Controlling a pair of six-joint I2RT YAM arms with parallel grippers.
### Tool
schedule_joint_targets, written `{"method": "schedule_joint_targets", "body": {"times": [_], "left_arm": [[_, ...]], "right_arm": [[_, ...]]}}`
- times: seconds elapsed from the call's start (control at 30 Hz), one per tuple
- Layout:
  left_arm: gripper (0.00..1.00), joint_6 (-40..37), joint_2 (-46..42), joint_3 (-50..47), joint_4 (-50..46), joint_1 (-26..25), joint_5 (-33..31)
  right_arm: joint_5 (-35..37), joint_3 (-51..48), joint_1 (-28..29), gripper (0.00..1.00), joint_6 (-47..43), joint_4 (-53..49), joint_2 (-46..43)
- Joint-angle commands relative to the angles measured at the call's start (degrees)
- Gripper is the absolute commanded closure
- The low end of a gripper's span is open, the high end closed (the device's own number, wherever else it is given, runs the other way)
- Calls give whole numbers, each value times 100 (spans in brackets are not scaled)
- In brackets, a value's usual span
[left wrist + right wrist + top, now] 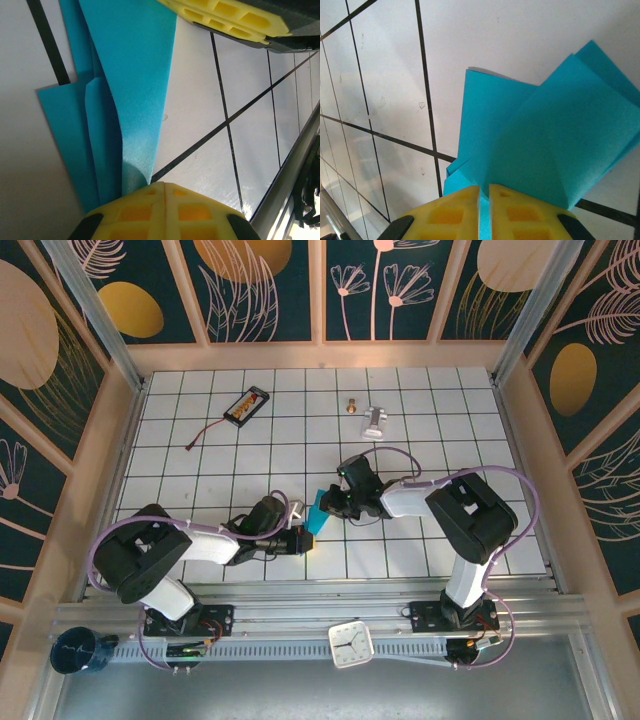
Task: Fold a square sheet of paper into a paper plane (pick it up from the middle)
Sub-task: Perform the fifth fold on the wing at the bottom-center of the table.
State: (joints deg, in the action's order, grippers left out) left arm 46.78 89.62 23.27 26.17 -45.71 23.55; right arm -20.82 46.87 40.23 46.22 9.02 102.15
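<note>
Left hand (164, 192) pinching paper (135, 75) | white gridded table (300, 405) | floral walls (260, 280)

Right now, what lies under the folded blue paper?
Around the folded blue paper, the white table with black grid lines shows. The patch straight beneath is covered by the paper.

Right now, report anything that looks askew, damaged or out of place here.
The teal paper, pinched by the left fingers and loose between the right fingers, has layers fanning out unevenly instead of edge on edge. At the far side the black battery pack lies askew, its lead trailing. Nothing looks torn.
</note>
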Motion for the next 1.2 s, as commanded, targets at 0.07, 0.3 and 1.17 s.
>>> {"method": "schedule_joint_targets", "body": {"times": [0.07, 0.3, 1.17], "left_arm": [[100, 114, 285, -281, -1309, -40, 4], [100, 191, 388, -305, -1239, -36, 88], [100, 242, 389, -340, -1150, 15, 214]], "right_arm": [[-212, 25, -15, 85, -82, 47, -350], [-402, -293, 143, 86, 69, 309, -759], [-256, -1015, 763, 98, 685, 1006, -435]]}}
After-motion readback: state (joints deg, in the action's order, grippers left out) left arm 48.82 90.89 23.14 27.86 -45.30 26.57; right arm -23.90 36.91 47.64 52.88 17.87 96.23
